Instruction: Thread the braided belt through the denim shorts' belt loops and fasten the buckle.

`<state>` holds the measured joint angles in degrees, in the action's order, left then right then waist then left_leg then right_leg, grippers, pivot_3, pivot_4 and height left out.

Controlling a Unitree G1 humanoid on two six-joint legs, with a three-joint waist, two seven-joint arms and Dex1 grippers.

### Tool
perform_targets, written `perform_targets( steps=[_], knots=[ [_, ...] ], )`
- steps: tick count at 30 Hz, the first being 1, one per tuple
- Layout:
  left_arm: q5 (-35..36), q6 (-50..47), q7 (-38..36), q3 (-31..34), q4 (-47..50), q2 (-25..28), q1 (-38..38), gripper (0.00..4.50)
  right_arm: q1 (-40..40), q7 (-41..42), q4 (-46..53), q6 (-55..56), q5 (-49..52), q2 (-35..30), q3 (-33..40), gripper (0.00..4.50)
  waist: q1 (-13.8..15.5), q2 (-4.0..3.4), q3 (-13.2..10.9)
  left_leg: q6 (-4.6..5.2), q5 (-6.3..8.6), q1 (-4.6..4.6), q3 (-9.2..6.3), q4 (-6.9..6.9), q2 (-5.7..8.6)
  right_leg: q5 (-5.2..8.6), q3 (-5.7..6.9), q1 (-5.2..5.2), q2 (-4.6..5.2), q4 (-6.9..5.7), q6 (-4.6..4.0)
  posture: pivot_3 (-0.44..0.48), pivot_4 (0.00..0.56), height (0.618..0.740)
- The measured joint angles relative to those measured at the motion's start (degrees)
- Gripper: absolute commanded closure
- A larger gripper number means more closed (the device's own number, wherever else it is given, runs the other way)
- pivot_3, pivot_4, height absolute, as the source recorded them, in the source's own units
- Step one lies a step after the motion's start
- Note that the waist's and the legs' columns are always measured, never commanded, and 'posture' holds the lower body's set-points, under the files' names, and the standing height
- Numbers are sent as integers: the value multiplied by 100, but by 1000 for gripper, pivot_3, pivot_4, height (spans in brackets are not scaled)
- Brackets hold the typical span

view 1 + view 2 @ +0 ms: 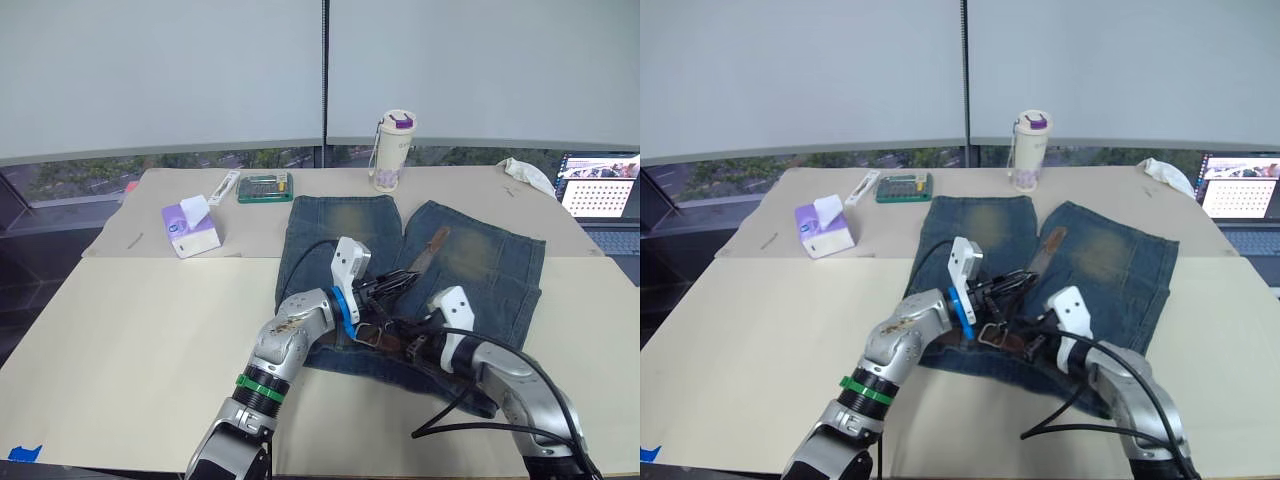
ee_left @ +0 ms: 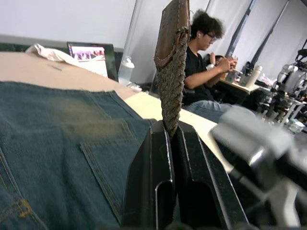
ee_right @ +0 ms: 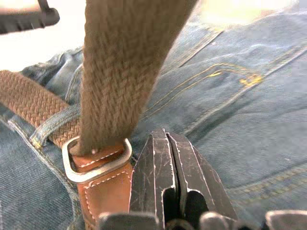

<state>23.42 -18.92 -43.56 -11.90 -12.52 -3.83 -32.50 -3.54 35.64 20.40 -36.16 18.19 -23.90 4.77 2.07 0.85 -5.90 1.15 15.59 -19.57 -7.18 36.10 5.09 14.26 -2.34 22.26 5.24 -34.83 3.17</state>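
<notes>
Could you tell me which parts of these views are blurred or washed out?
Left wrist view: the right gripper nearby is blurred, the braided belt sharp. Right wrist view: the upper belt strap is soft, the buckle crisp, a washed-out patch at top right. Head views: even, soft daylight.

Rough woven braided belt (image 3: 120, 72), shiny metal buckle (image 3: 96, 160)

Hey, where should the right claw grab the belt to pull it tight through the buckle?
Grip the flat strap just past the buckle, where the belt rises free of the shorts. Come from the side, pinching its broad faces. The left claw already pinches the tip.
</notes>
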Motion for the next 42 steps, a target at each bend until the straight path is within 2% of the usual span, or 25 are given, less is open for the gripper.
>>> perform_targets(
  steps=[5,8,13,24,33,42],
  knots=[
    [157,-64,58,414,-197,83,-83,4500,184,-106,167,-5,94,-34,29,4478,-18,-2,-2,0,0,2,0,-1,-1,0,0,1,-2,-2,1,0,150,740],
    [378,-186,113,834,-181,333,-83,4500,218,-143,339,-5,178,23,19,4478,-84,-4,-6,-2,-1,4,0,-3,-3,1,1,2,-4,-5,1,0,150,740],
    [409,-370,48,1057,113,776,84,4500,222,-58,488,37,235,-89,-398,4478,-130,-11,-5,-4,-2,13,-1,-8,0,0,2,-2,-1,-6,1,0,150,740],
    [515,-527,244,1229,640,1078,551,4500,38,293,121,332,-127,-528,-1004,4478,-136,-13,-5,-4,-2,18,-1,-10,-1,0,1,-4,-1,-6,0,0,150,740],
    [576,-541,394,1262,898,1204,875,4500,-362,295,-199,388,-240,-425,-1248,4478,-140,-17,-3,-6,-3,21,-1,-14,-4,0,-1,-3,-2,-8,-1,0,150,740],
    [572,-507,484,1353,882,1311,893,4500,-589,422,-419,508,-309,-351,-1444,4478,-141,-16,-3,-6,-3,23,-1,-14,-4,-1,0,-3,-2,-9,-2,0,150,740]
  ],
)
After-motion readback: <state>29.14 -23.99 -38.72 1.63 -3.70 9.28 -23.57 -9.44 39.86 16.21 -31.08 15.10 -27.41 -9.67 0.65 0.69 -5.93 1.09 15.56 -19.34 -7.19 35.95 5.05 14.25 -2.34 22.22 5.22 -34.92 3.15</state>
